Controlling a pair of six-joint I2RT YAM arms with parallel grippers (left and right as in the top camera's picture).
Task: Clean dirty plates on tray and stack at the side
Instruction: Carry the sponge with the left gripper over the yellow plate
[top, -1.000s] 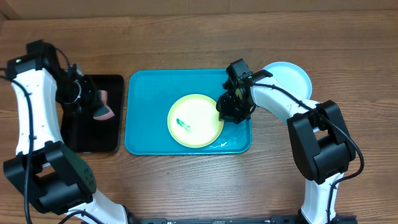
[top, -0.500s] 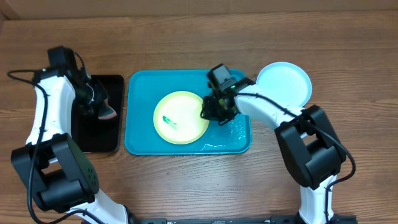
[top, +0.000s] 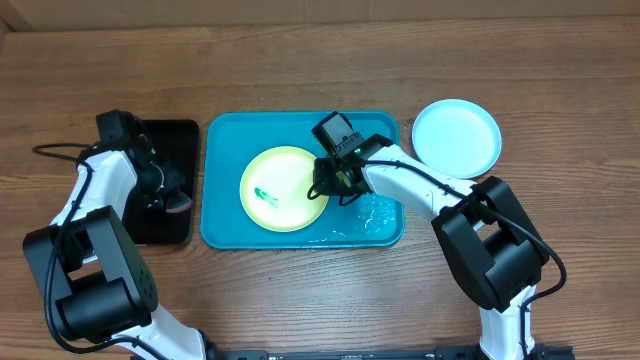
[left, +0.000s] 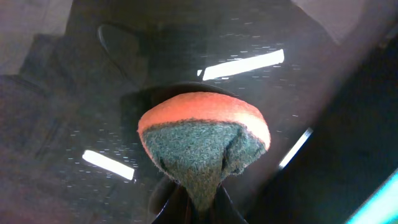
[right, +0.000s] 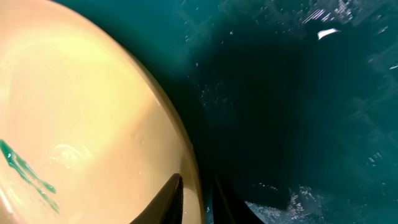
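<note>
A pale yellow plate (top: 285, 188) with a green rim and a teal smear (top: 268, 195) lies in the middle of the turquoise tray (top: 225, 140). My right gripper (top: 335, 185) is at its right rim. In the right wrist view its fingers straddle the rim of the plate (right: 93, 124), one over the inside and one outside, with only a thin gap. A light blue plate (top: 457, 137) lies on the table to the right of the tray. My left gripper (top: 165, 190) is shut on an orange and green sponge (left: 205, 134) just above the black tray (top: 185, 135).
A wet, foamy patch (top: 375, 215) covers the tray's front right corner. The black tray lies close to the left of the turquoise one. Wooden tabletop surrounds both.
The right gripper has dragged the yellow plate leftward across the tray. The left arm has swung nearer over the black tray, with the sponge in its grip throughout.
</note>
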